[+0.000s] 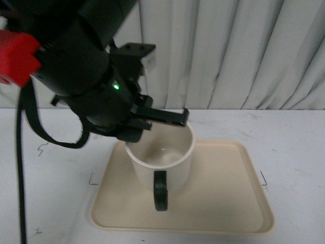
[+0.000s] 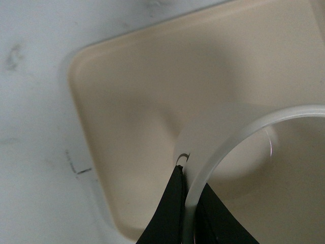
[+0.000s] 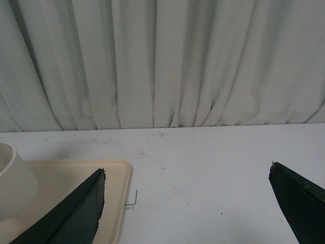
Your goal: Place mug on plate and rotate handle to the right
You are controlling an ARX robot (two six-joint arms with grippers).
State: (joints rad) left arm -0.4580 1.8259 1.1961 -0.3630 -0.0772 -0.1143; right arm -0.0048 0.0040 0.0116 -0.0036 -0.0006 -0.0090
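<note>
The white mug (image 1: 163, 158) is over the left-middle of the beige plate (image 1: 228, 203); I cannot tell whether it rests on it. Its black handle (image 1: 160, 191) points toward the camera. My left gripper (image 1: 180, 119) reaches in from the left and is shut on the mug's rim. In the left wrist view one dark finger sits outside the rim and one inside, so the left gripper (image 2: 189, 175) pinches the mug (image 2: 228, 147) above the plate (image 2: 127, 101). My right gripper (image 3: 187, 168) is open over bare table, right of the plate (image 3: 118, 203) and mug (image 3: 12, 188).
A white curtain (image 1: 228, 51) hangs behind the white table (image 1: 289, 137). Small pencil corner marks (image 1: 263, 178) lie beside the plate's edges. A black cable (image 1: 20, 178) hangs at the far left below the arm's red part (image 1: 15, 56).
</note>
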